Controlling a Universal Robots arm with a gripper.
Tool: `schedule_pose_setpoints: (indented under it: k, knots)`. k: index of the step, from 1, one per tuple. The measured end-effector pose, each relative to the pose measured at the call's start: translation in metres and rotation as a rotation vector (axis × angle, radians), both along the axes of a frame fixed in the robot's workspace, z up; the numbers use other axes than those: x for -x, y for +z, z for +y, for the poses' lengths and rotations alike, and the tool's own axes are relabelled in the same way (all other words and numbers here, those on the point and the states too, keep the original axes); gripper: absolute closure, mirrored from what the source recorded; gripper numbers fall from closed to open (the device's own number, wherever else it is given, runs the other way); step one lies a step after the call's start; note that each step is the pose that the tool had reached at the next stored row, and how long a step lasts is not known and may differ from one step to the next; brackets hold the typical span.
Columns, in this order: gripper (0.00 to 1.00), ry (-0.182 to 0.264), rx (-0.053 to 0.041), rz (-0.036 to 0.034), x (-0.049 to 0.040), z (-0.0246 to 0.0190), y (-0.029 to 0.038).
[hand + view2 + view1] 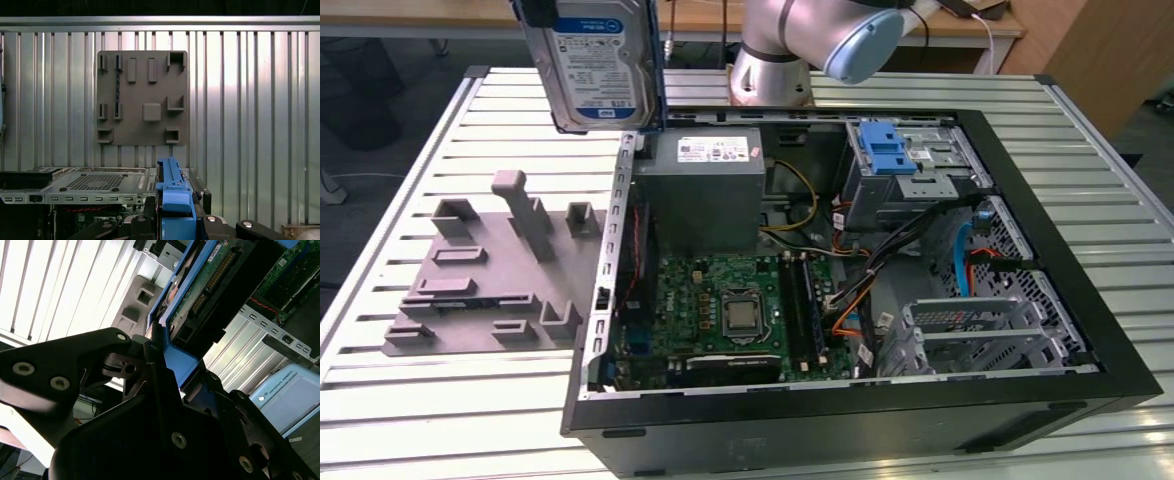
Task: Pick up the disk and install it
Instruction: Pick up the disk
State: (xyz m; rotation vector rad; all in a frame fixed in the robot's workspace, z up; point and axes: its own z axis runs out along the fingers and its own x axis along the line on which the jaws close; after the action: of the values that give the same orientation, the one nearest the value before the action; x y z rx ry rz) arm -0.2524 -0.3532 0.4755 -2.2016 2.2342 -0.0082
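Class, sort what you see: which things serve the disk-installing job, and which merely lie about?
Job: disk, clamped in the gripper; open computer case; drive cage.
Lying about: grey slotted tray; power supply; motherboard.

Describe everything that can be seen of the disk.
The disk is a flat silver metal drive with a white-and-blue label, set in a blue plastic carrier frame. In the exterior view it hangs upright in the air, label toward the camera, above the open computer case wall on the exterior view's left, apart from it. The second wrist view shows its green circuit board underside. The gripper holds it, fingers shut on the blue frame.
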Motion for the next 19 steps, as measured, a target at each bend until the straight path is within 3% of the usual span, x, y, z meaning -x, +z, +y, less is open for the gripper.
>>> schedule_pose_setpoints:
  k: [19]
  knots:
    - [0.64, 0.0, 0.0001, 0.0001, -0.0194, -0.001, -0.0004]
